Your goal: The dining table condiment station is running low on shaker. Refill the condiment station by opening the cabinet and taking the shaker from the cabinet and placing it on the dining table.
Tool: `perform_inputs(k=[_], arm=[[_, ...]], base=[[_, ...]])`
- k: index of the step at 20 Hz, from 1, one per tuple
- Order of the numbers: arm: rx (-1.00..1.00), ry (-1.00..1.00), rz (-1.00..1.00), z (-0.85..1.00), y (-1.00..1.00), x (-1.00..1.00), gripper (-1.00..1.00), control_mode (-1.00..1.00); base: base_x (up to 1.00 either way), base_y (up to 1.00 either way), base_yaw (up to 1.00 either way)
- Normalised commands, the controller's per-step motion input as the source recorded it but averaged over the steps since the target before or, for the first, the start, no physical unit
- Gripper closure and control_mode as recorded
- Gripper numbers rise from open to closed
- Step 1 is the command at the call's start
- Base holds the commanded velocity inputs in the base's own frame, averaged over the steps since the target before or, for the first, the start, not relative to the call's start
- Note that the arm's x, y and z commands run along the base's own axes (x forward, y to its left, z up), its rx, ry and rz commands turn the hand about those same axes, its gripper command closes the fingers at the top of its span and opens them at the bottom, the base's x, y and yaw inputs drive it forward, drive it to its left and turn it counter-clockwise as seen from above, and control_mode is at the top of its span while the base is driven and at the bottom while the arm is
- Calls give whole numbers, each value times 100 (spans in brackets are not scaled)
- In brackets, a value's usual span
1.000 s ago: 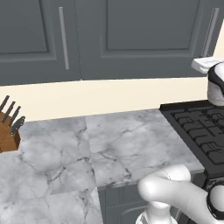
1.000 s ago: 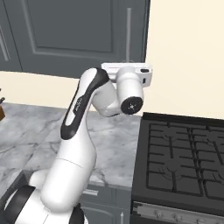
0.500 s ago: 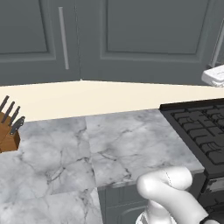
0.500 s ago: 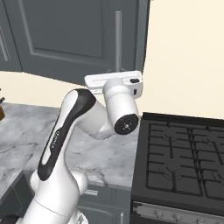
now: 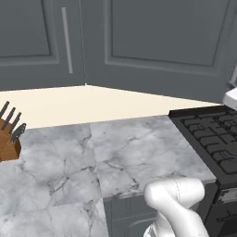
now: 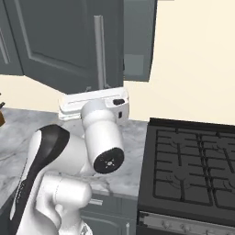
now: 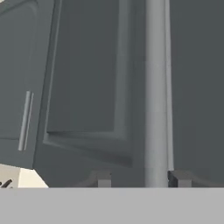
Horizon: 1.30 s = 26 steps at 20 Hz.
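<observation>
The cabinet door (image 6: 64, 41) is dark grey with a recessed panel and stands swung partly out from the wall. Its long silver bar handle (image 6: 98, 50) runs up from my gripper (image 6: 97, 87). In the hand view the handle (image 7: 156, 87) passes between my two fingertips, and my gripper (image 7: 141, 178) is open around it, with a clear gap on the left side. The same door (image 5: 162, 37) faces the left base view. The shaker and the dining table are out of view.
A marble counter (image 5: 115, 157) lies below the cabinets, with a knife block (image 5: 9, 139) at its left end. A black stove top (image 6: 193, 165) sits to the right of the counter. A neighbouring cabinet door has its own bar handle (image 5: 67, 39).
The cabinet door has swung further out with my hand, which moved left and lower in the right base view. My jaws, shut on the handle before, have parted.
</observation>
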Motion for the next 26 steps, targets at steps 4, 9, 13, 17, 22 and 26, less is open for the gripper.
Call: perform_inputs(k=[4,9,13,17,22,26], arm=[[0,0,6,-3,74,-97,100,-100],[0,0,4,-5,43,-50,-100,-100],[11,0,12,-15,-54,-39,-100,-100],[22,0,15,-10,-98,-12,-100,-100],[22,0,22,-17,-100,17,-100,-100],[15,0,23,-21,-74,60,-100,-100]], base=[[0,0,0],[0,0,0],[0,0,0],[0,0,0],[0,0,0],[0,0,0]])
